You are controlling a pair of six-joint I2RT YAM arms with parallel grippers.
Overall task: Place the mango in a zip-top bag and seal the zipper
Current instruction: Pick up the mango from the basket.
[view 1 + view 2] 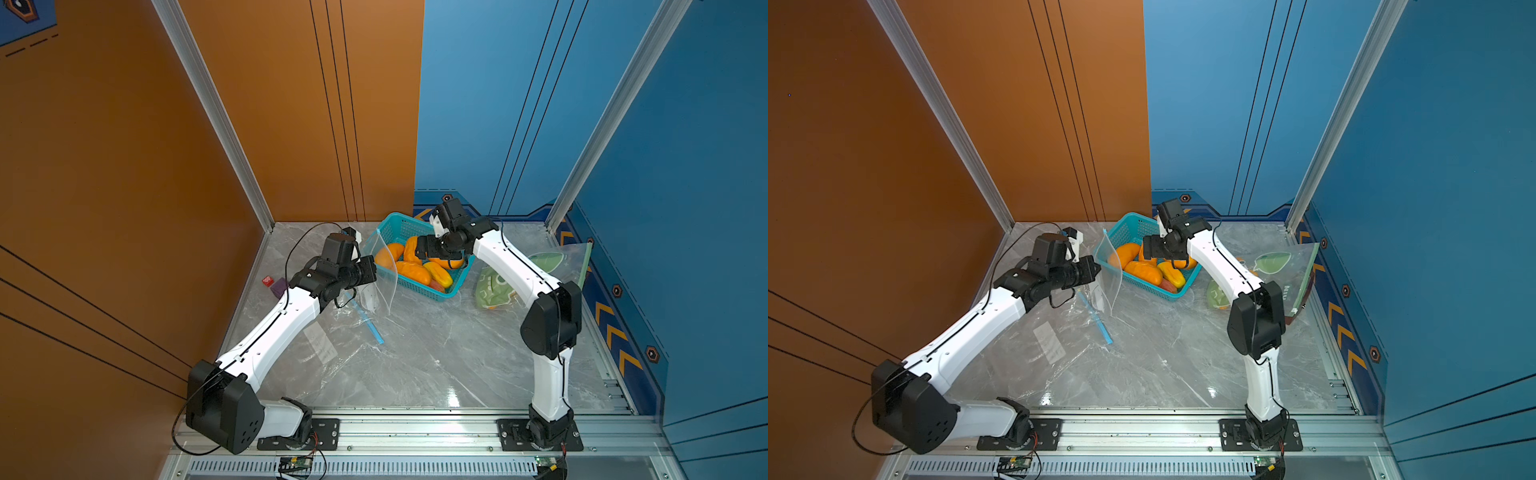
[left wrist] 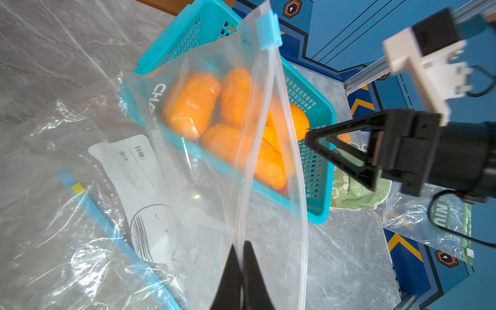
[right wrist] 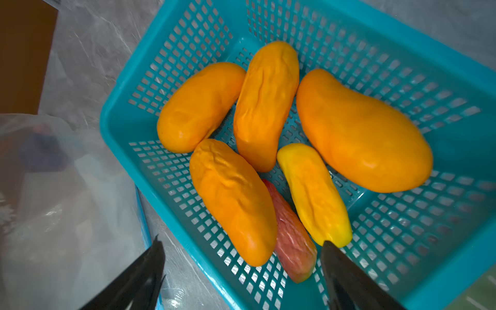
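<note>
The bench (image 1: 415,365) is grey marble-patterned. A teal basket (image 1: 405,228) sits toward the back, near the middle. In front of it on the left a clear bag (image 1: 332,357) lies flat, its blue zip strip (image 1: 370,324) uppermost. Just right of the basket lies a green-printed bag (image 1: 494,291), with another bag (image 1: 569,257) beyond it at the right wall. A red cube (image 1: 268,281) and a purple block (image 1: 280,286) sit at the left edge, touching.

A basket (image 1: 430,291) is set at the back of the table (image 1: 436,365), with mangoes (image 1: 411,272) laid in it. A bag (image 1: 382,286) is held upright just left of the basket. A second bag (image 1: 332,345) is spread flat before that one, and a third bag (image 1: 494,286) is laid right of the basket. Two blocks (image 1: 279,286) are placed near the table's left edge.
</note>
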